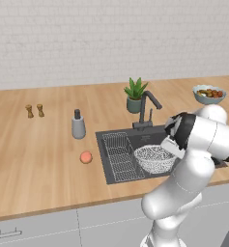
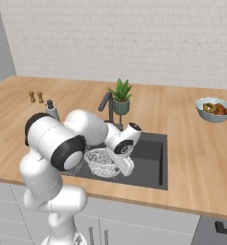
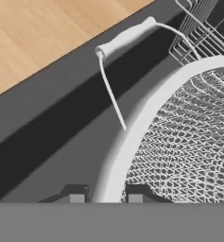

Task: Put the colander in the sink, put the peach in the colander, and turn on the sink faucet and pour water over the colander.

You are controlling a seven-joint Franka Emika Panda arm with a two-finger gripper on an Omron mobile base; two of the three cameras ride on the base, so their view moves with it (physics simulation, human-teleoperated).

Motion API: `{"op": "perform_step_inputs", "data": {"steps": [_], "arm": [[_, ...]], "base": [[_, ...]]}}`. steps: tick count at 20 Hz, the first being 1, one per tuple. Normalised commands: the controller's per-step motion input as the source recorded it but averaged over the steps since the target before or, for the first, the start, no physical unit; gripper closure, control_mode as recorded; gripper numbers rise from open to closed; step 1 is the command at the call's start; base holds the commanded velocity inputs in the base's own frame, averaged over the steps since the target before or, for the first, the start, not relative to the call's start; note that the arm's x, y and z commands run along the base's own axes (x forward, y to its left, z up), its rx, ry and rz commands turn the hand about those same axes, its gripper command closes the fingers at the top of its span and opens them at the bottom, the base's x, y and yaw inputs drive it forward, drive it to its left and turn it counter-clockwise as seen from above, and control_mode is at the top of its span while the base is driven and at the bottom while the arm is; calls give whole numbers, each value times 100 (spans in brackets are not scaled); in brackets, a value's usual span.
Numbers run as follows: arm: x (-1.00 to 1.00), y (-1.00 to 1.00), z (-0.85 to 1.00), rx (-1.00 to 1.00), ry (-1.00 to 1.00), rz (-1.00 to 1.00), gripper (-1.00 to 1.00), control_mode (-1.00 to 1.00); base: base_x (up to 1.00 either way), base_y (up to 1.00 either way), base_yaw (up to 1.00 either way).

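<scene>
Colander (image 1: 155, 157) sits in sink (image 1: 111, 169), right of wire rack (image 1: 119, 157), w/ wire handle (image 3: 125, 38) toward sink's front wall. Fingers (image 3: 105, 196) pinched narrow on colander rim, one tip each side. Peach (image 1: 86, 157) on bench (image 1: 34, 149) left of sink, well apart. Faucet (image 1: 147, 108) behind sink; plant (image 1: 135, 95) by it, soap bottle (image 1: 78, 125) further left, food bowl (image 1: 209, 94) far right.
</scene>
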Motion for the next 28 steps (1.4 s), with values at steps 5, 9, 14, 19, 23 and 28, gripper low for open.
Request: {"op": "perform_step_inputs", "data": {"steps": [5,9,14,19,23,28], "arm": [[5,1,-17,0,0,10,100,-100],[2,0,-18,0,0,6,100,-100],[15,-1,-21,0,-1,1,100,-100],[12,-4,-4,0,0,0,100,-100],[4,0,-4,0,-2,0,100,-100],[0,0,-5,0,-3,0,-100,-100]], "base": [[0,0,0],[0,0,0],[0,0,0],[0,0,0],[0,0,0],[0,0,0]]}}
